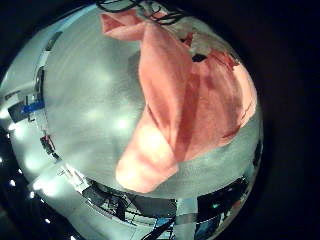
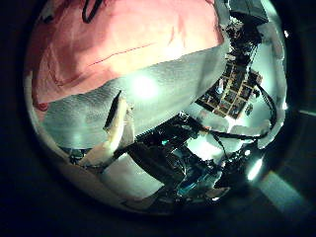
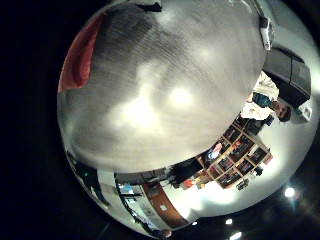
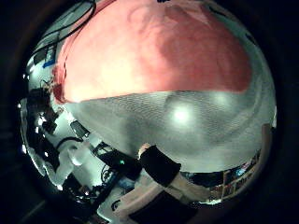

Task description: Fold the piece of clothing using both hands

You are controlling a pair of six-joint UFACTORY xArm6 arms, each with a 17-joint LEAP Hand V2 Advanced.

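Pink garment [image 1: 185, 100] lengthwise across table [image 1: 90, 110]

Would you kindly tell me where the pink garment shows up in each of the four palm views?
Left little finger side: garment hangs across the table.
Left thumb side: garment fills the top of the view, on the table.
Right little finger side: a sliver at the table's edge.
Right thumb side: garment fills much of the view.
Shared landmark: the grey table.

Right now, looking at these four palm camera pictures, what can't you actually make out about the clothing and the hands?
- Both hands: only a finger of each shows, in the thumb side palm views, so open or shut cannot be told.
- Pink garment: its far end is cut off by the view's edge in the left little finger side view; its type is unclear.
- Right little finger side view: only a sliver of the garment shows at the edge of the grey table.
- No outside view, so the overall layout is unknown.
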